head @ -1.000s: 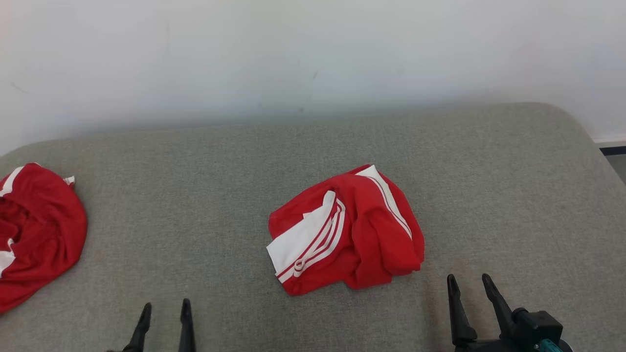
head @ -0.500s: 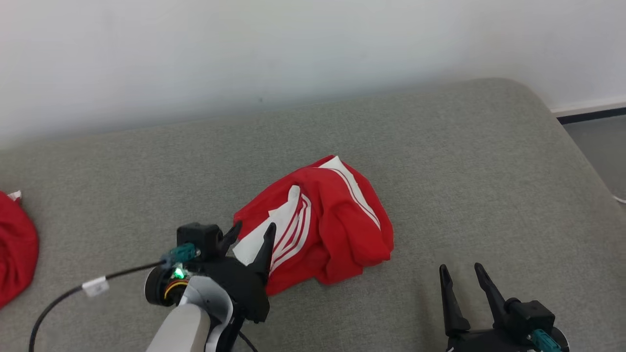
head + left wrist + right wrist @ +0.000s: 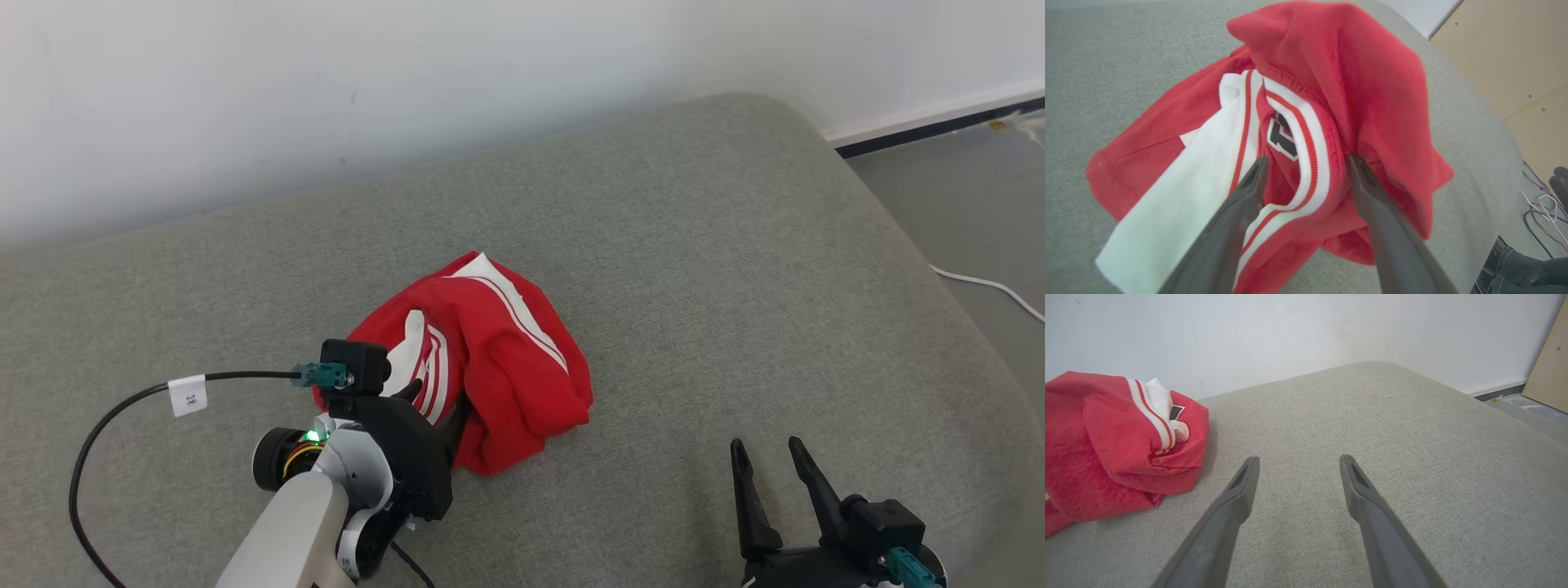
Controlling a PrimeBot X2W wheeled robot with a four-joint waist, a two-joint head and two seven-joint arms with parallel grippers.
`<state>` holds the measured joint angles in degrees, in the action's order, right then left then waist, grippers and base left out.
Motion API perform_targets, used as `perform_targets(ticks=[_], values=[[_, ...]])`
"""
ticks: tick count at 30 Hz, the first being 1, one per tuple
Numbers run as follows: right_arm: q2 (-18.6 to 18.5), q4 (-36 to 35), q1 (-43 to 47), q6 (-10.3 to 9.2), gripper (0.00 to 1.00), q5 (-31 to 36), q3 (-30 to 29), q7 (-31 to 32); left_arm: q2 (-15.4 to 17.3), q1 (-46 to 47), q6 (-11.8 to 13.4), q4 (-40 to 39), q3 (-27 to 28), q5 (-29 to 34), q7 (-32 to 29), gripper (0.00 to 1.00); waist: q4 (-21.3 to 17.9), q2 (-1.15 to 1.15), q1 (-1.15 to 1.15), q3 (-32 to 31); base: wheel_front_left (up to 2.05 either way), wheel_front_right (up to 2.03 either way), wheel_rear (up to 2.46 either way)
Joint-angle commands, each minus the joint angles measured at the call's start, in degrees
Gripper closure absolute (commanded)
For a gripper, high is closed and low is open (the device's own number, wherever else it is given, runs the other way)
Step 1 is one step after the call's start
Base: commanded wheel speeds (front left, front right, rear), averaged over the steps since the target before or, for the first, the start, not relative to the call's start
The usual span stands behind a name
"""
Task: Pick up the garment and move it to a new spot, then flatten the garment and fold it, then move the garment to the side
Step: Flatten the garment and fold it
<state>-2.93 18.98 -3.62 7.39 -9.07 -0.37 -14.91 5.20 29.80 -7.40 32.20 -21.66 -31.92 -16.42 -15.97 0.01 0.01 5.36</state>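
Observation:
The garment (image 3: 498,351) is a crumpled red shirt with white panels and stripes, lying in the middle of the grey cushion (image 3: 702,245). My left gripper (image 3: 437,402) is open at the garment's near left edge. In the left wrist view its fingers (image 3: 1249,192) straddle a fold of the red and white striped collar band of the garment (image 3: 1331,81), with the left gripper (image 3: 1308,161) pressed into the cloth. My right gripper (image 3: 766,449) is open and empty near the front right, apart from the garment. In the right wrist view the right gripper (image 3: 1298,459) hovers over bare cushion, with the garment (image 3: 1106,457) to its left.
A white wall (image 3: 326,82) runs behind the cushion. The cushion's rounded right edge drops to a grey floor with a white cable (image 3: 988,286). A black cable (image 3: 114,416) trails from my left wrist. A wooden panel (image 3: 1515,53) and loose wires (image 3: 1541,212) stand beyond the cushion.
The head camera has turned right, so the scene shifted left and a second red garment left the view. My left arm has reached in, and its open fingers are now in the garment's edge.

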Motion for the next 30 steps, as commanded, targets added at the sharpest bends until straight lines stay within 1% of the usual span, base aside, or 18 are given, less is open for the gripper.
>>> perform_targets(ticks=[1,3,4,5,6,12,15,23,26,28,30], values=[[0.1,-0.1,-0.1,0.20,0.00,-0.2,0.2,-0.2,0.2,0.9,-0.1,0.1,0.0,-0.4,0.0,0.00,-0.3,-0.01,-0.01,0.1,0.00,0.00,0.00],[0.1,0.1,-0.3,0.20,0.00,-0.4,0.3,-0.2,0.2,1.2,-0.1,0.5,-0.3,-0.6,-0.4,0.00,-0.4,-0.01,-0.01,-0.1,0.00,0.00,0.00],[0.1,0.2,-0.4,0.20,0.00,-0.5,0.4,-0.2,0.2,1.2,-0.1,0.6,-0.6,-0.8,-0.4,0.50,-0.5,-0.01,-0.01,-0.1,0.00,0.00,0.00],[0.1,0.3,-0.5,0.20,0.00,-0.5,0.5,-0.2,0.1,1.5,-0.1,0.4,-1.1,-1.0,-0.3,0.67,-0.5,-0.01,-0.01,-0.2,0.00,0.00,0.00],[0.1,0.3,-0.5,0.20,0.00,-0.6,0.6,-0.3,0.0,1.7,-0.1,0.3,-1.5,-1.3,-0.2,1.00,-0.4,-0.01,-0.01,-0.2,0.00,0.00,0.00],[0.1,0.6,-0.9,0.20,0.00,-0.9,0.4,-0.3,0.4,5.3,-0.1,-1.2,-4.7,0.2,3.1,1.00,0.0,-0.01,-0.01,-0.2,0.00,0.00,0.00],[0.1,0.7,-1.1,0.20,0.00,-1.0,0.4,-0.3,0.9,9.4,-0.1,-1.8,-6.7,3.5,6.5,1.00,0.2,-0.01,-0.01,0.0,0.00,0.00,0.00],[0.1,0.7,-1.8,0.20,0.00,-2.0,1.7,-0.3,-0.6,24.2,-0.1,-2.7,-13.2,13.8,18.6,1.00,-0.6,-0.01,-0.01,0.1,0.00,0.00,0.00],[0.1,0.5,-1.8,0.20,0.00,-2.3,1.8,-0.3,-1.4,28.9,0.1,-3.0,-14.6,15.6,23.9,1.00,-1.0,-0.01,-0.01,0.5,0.00,0.00,0.00],[0.1,0.3,-1.8,0.20,0.00,-2.3,1.5,-0.3,-1.8,30.7,0.2,-3.5,-15.0,15.3,27.3,1.00,-0.9,-0.01,-0.01,1.0,0.00,0.00,0.00],[0.1,0.0,-1.9,0.20,0.00,-2.3,1.1,-0.3,-2.0,31.2,0.2,-4.1,-15.4,14.5,29.4,1.00,-0.7,-0.01,-0.01,1.4,0.00,0.00,0.00]])
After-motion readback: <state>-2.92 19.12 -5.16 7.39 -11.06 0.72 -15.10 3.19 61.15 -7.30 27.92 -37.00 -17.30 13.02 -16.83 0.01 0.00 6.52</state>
